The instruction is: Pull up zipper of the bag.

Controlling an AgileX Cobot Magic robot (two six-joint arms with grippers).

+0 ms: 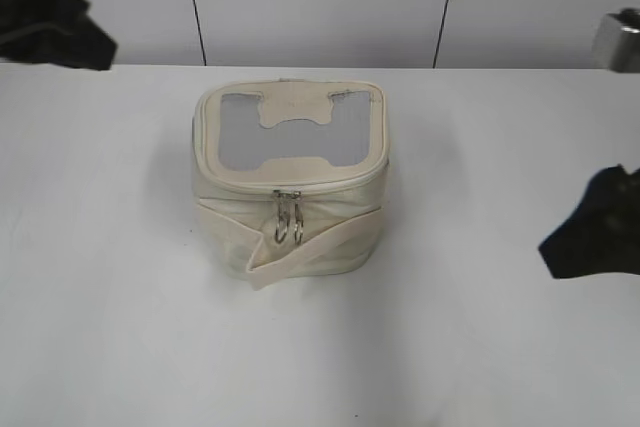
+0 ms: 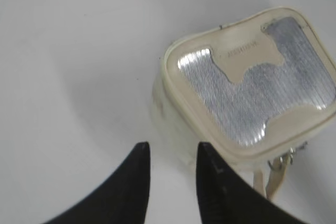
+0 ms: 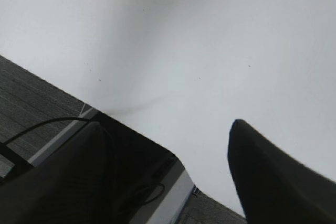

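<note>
The cream-white bag [image 1: 335, 209] stands upright in the middle of the white table, with its grey mesh lid window facing up. The zipper [image 1: 300, 185] runs round the lid rim, and its two silver ring pulls [image 1: 289, 220] hang together at the front centre, above the wide strap [image 1: 310, 247]. My left gripper [image 1: 55, 17] is at the far left, apart from the bag. In the left wrist view it is open and empty [image 2: 171, 153], with the bag [image 2: 247, 77] just beyond its right finger and the pulls [image 2: 287, 157] at the right. My right gripper [image 1: 595, 227] is at the right edge, open and empty [image 3: 168, 124], over the table.
The right wrist view shows the table's edge [image 3: 157, 148], with grey floor and black cables [image 3: 47, 124] below it. A grey metal part [image 1: 615, 39] sits at the far right back. A white panelled wall stands behind the table.
</note>
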